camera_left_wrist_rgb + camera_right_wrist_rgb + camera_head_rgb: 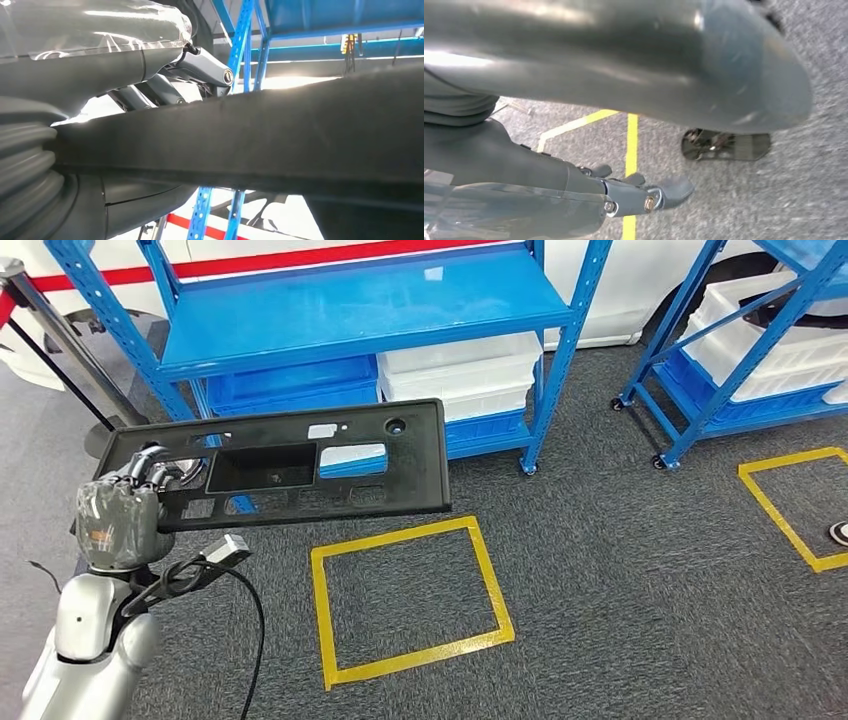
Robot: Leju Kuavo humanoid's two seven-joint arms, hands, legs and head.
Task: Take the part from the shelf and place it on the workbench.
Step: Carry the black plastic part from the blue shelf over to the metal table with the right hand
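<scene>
The part is a long flat black plastic panel with several cutouts. It is held level in the air in front of the blue shelf, clear of its boards. My left hand grips the panel's left end, fingers curled over its top face. In the left wrist view the panel's dark edge runs across the picture, with my left hand clamped around it. My right hand hangs above the grey carpet with its fingers loosely apart and nothing in them.
A yellow taped square marks the carpet just below the panel; another lies at the right. White bins and a blue bin sit on the shelf's lower level. A second blue rack stands right. A silver post leans at left.
</scene>
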